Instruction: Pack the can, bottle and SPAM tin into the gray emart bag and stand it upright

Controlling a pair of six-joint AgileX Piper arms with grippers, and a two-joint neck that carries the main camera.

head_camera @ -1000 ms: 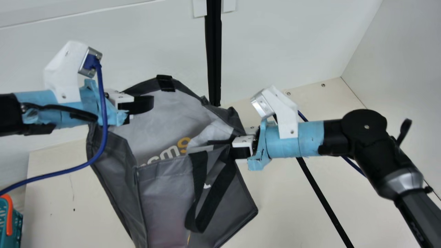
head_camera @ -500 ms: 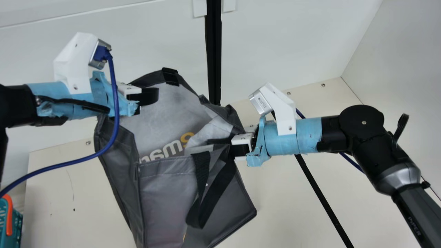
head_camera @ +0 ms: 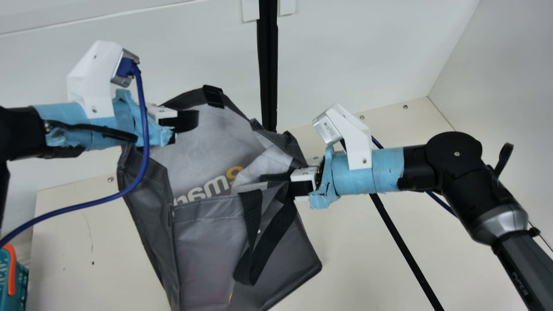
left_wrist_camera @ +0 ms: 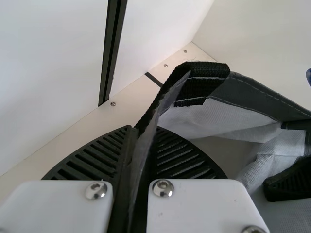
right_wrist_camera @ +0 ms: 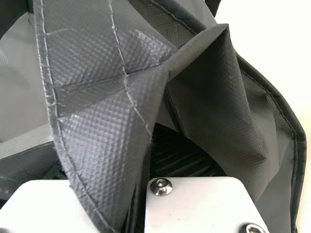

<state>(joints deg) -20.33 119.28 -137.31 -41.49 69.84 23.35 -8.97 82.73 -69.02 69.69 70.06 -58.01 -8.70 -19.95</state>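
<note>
Gray fabric emart bag (head_camera: 207,255): between the arms, mouth open
Left black-fingered gripper (head_camera: 190,122): clamped on the bag's rim
Right black-fingered gripper (head_camera: 299,188): clamped on its folded side
Flat cream table (head_camera: 354,259): screws (head_camera: 405,106) along the back, black strip (head_camera: 406,252) across
Smooth white walls (head_camera: 367,52): black upright post (head_camera: 268,65) against them
Teal plastic basket (head_camera: 21,285), orange handle (head_camera: 11,274): main view's lower left

The cream table (head_camera: 354,268) has 1 black strip (head_camera: 402,245) running across it and small screws (head_camera: 405,106) near its far edge.
</note>
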